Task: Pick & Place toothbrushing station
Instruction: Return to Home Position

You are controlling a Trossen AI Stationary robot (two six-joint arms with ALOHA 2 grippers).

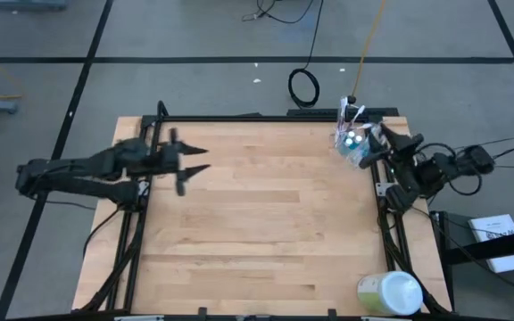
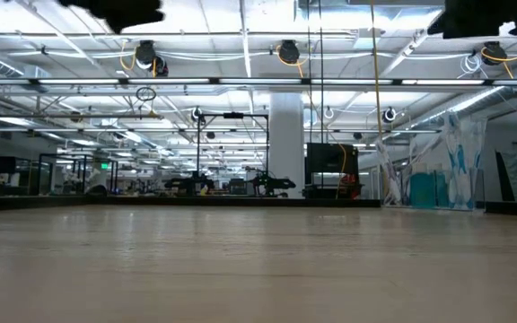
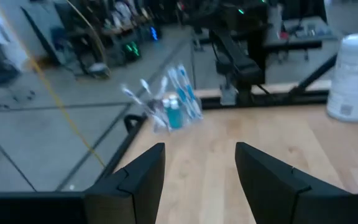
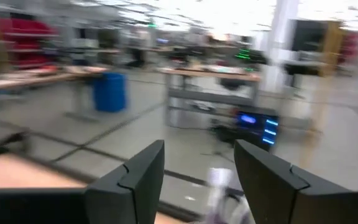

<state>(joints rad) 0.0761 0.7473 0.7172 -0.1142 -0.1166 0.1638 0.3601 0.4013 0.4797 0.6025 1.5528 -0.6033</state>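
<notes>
Toothbrushes (image 1: 350, 114) stand in the clear cup (image 1: 353, 148) at the table's (image 1: 266, 232) far right corner, just beside the spread right gripper (image 1: 383, 135). The left gripper (image 1: 205, 160), also spread, hangs well apart. The cup's other contents are indistinct.

From my remote seat I saw a light wooden plank table (image 1: 266, 223). A large pale green-and-white round container (image 1: 389, 292) sat at its right-hand corner, low in the high view. Beyond the opposite edge, a black coiled cable (image 1: 304, 86) lay on the grey floor (image 1: 194, 36), near a thin yellow cable (image 1: 369, 40). A blue barrel (image 4: 109, 91) stood in the room behind.
</notes>
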